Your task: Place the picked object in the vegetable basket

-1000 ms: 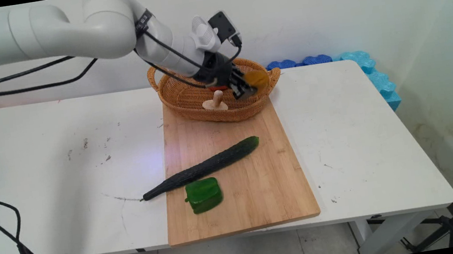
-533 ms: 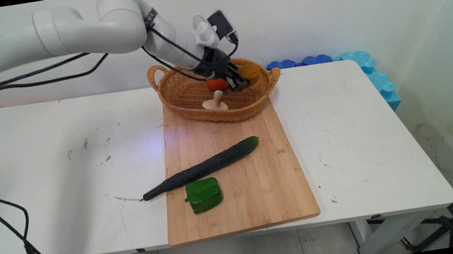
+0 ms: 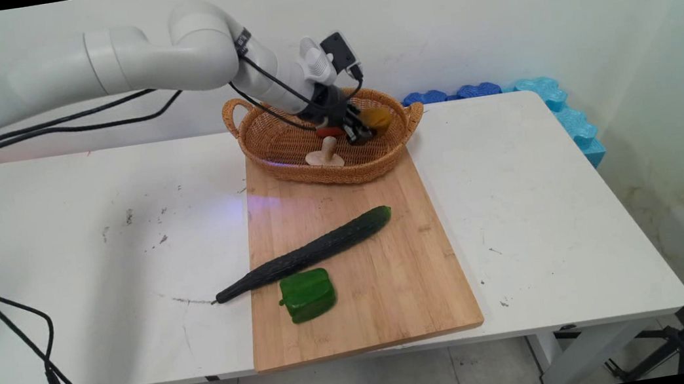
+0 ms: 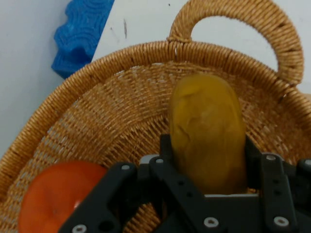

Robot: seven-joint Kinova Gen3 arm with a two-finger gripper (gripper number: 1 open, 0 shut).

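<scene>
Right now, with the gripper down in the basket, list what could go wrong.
1. The black two-finger gripper is shut on the yellow-brown potato low inside the woven wicker basket; going lower could press it into the weave.
2. The round red tomato lies close beside the linkage and could get nudged.
3. The pale upturned mushroom sits just in front of the gripper; a sweep toward the wooden cutting board may topple it.
</scene>
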